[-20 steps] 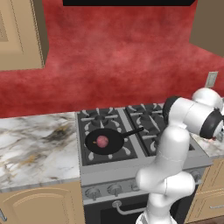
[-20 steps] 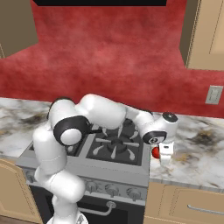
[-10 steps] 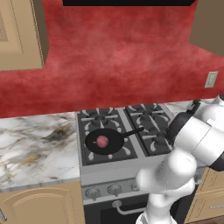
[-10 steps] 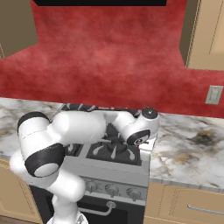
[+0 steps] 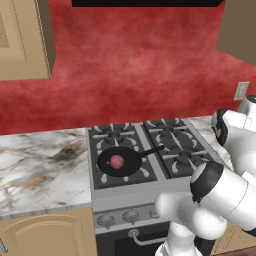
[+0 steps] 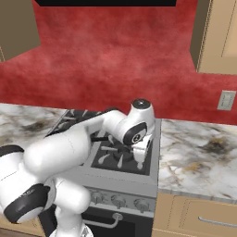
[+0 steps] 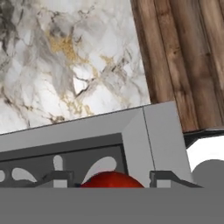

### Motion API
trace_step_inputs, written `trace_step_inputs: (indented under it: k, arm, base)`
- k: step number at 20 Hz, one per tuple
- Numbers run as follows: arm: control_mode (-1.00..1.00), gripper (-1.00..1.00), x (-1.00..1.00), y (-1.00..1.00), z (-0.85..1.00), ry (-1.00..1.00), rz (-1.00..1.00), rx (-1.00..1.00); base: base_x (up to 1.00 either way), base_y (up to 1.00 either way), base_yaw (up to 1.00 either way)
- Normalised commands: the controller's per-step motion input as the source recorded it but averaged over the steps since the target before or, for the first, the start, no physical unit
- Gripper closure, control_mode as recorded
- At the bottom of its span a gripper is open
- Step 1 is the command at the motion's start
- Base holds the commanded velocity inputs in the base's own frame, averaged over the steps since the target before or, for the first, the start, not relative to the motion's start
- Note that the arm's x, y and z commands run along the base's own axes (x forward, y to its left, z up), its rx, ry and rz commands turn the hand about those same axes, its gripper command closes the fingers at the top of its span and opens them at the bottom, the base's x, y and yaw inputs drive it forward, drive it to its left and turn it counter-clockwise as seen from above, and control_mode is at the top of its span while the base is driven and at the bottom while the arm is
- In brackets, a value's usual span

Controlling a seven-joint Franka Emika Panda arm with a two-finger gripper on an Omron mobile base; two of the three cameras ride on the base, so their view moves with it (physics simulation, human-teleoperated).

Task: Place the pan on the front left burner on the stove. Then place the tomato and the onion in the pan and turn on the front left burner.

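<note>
We see the pan (image 5: pixel 119 162) on the stove's (image 5: pixel 150 197) front left burner (image 5: pixel 121 171), the onion (image 5: pixel 116 161) inside it. Our gripper (image 7: pixel 111 180) grasps the tomato (image 7: pixel 112 180) between its fingers (image 7: pixel 62 178) above the stove's right front corner.

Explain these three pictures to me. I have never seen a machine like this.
This is a white robot arm in a rendered kitchen. Two pictures come from cameras behind it, one to its left and one to its right. The third looks along its gripper. The left view shows the stove with a black pan on the front left burner and a pink onion inside. A marble counter flanks the stove. A red tomato sits between the fingertips, apparently held.
</note>
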Motion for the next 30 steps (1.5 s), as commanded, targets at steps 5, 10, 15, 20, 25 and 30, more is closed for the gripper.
trace_step_inputs:
  k: [5,10,15,20,25,30]
  arm:
    - [-1.0,1.0,-0.21,0.41,0.06,0.0,0.0,0.0]
    - [-1.0,1.0,-0.02,0.56,0.0,0.0,0.0,0.0]
    - [-1.0,1.0,0.0,0.64,0.0,0.0,0.0,0.0]
    - [-1.0,1.0,0.1,0.74,0.0,0.0,0.0,0.0]
    - [-1.0,1.0,0.32,0.69,0.0,0.0,0.0,0.0]
    - [-1.0,1.0,0.39,0.63,0.0,0.0,0.0,0.0]
  base:
    - [0.0,0.0,0.0]
    - [0.0,0.0,0.0]
    - [0.0,0.0,0.0]
    - [0.0,0.0,0.0]
    - [0.0,0.0,0.0]
    - [0.0,0.0,0.0]
